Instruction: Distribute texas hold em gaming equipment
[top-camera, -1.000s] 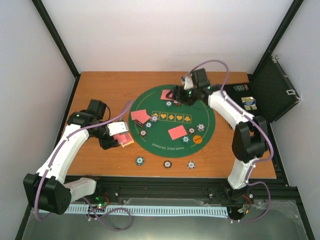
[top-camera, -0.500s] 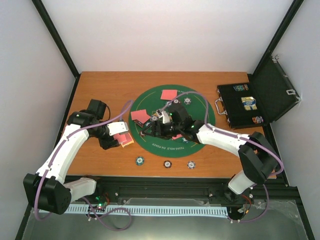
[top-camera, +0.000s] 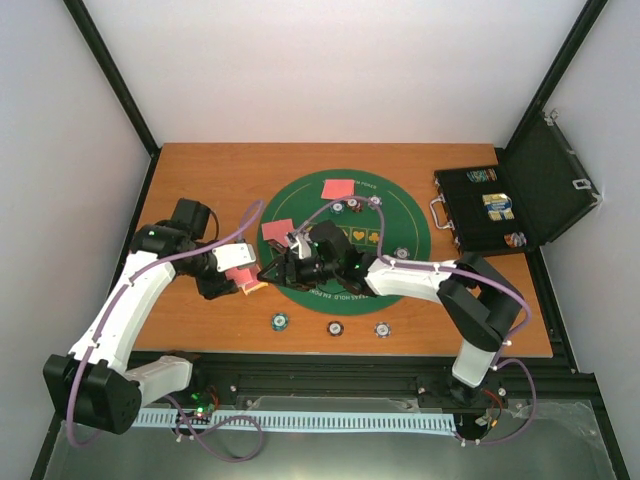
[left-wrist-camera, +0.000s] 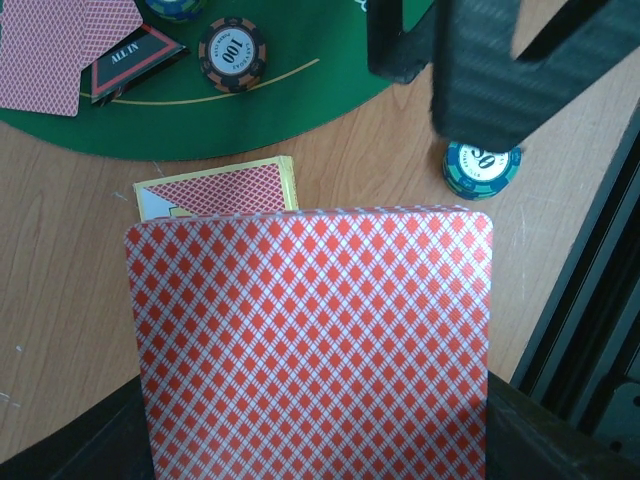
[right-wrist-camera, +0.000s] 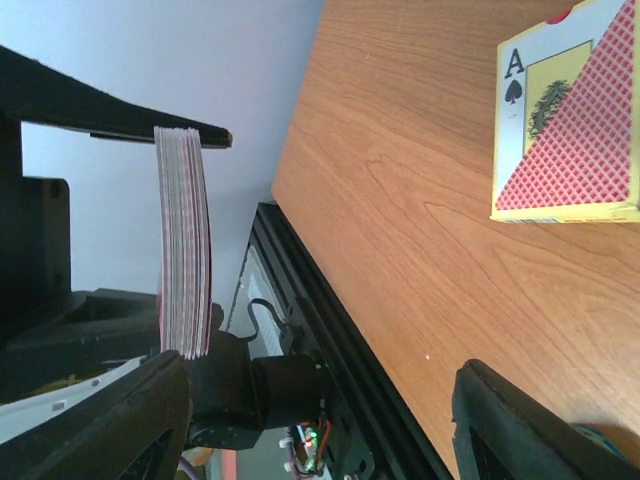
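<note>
The left tool (top-camera: 241, 272) is pressed together on a deck of pink-red-backed cards (left-wrist-camera: 310, 340), holding it above the wooden tabletop (top-camera: 200, 180) just left of the green mat (top-camera: 405, 220). The right tool (right-wrist-camera: 320, 385) faces the deck's edge at close range, its fingers (right-wrist-camera: 120, 420) spread with nothing between them. Under the deck lies a yellow-edged card box (left-wrist-camera: 225, 190). On the mat's left part sit a "100" chip (left-wrist-camera: 232, 52), a black triangular "ALL IN" marker (left-wrist-camera: 135, 62) and loose cards (left-wrist-camera: 55, 50) — another card (top-camera: 338, 188) lies at the far side. Three chips (top-camera: 334, 327) sit in a row on the tabletop near the mat. The open black case (top-camera: 500, 205) stands at the far right.
</note>
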